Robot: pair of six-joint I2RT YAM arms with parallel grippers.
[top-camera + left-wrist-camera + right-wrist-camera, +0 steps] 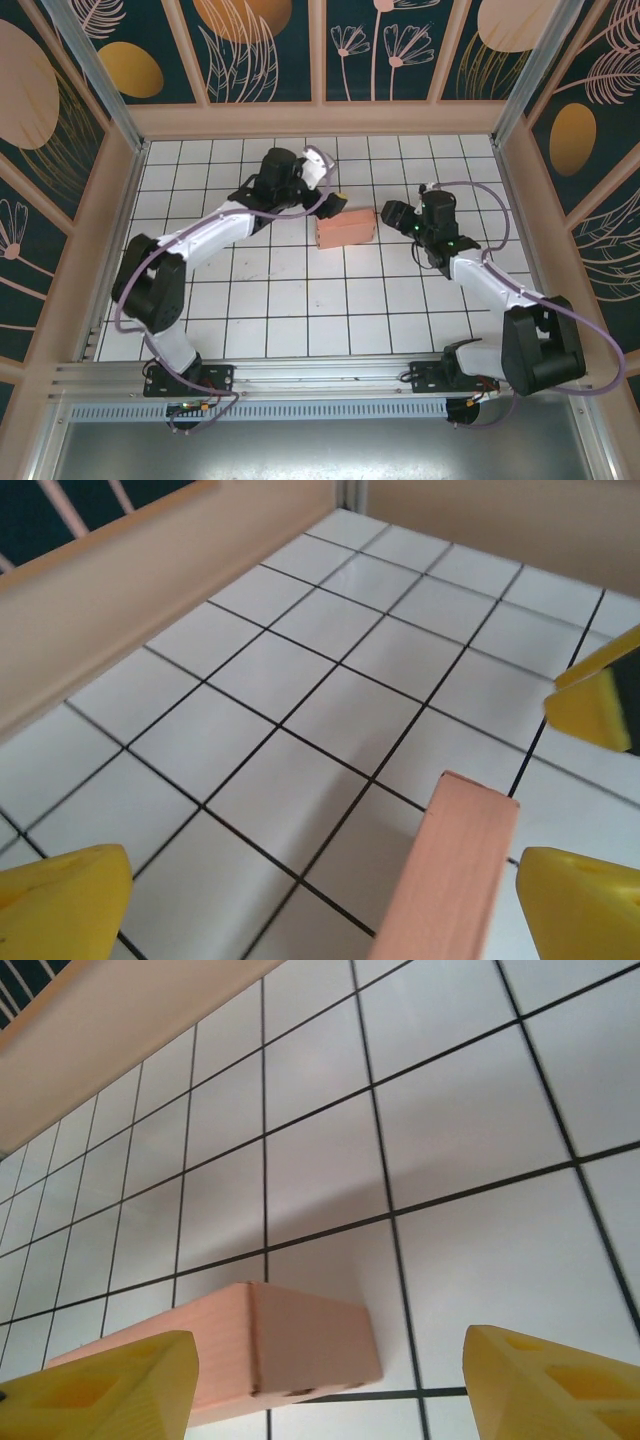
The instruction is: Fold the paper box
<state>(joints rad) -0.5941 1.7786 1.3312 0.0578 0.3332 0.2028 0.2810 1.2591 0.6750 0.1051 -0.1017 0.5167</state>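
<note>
Two claws flank the box (pixel 345 232), and neither grips it. The box lies on the tiled desk (pixel 300 320), a little beyond the middle. It is a small salmon block that already looks folded up, with its long axis running left to right.

The left claw (pixel 340 200) hangs at the box's far-left corner, spread wide and empty. In its wrist view a box edge rises between the yellow fingers (pixel 65 900), closer to the right-hand one, with open desk on either side. No fingertip brushes the card.

The right claw (pixel 385 214) stands just off the box's right end, also parted and holding nothing. Its wrist view looks at that end face, with the box ahead and nearer its left finger (pixel 115 1380).

So the long axis runs from one claw toward the other, and each arm faces one end. The left looks marginally nearer, since it is already over a corner. Any last tuck or press would, I judge, come inward along that axis. A lone push could slide such a light box across the tiles.

The desk around the box is bare. The far wall (pixel 320 118) stands well apart, and nothing blocks either approach.
</note>
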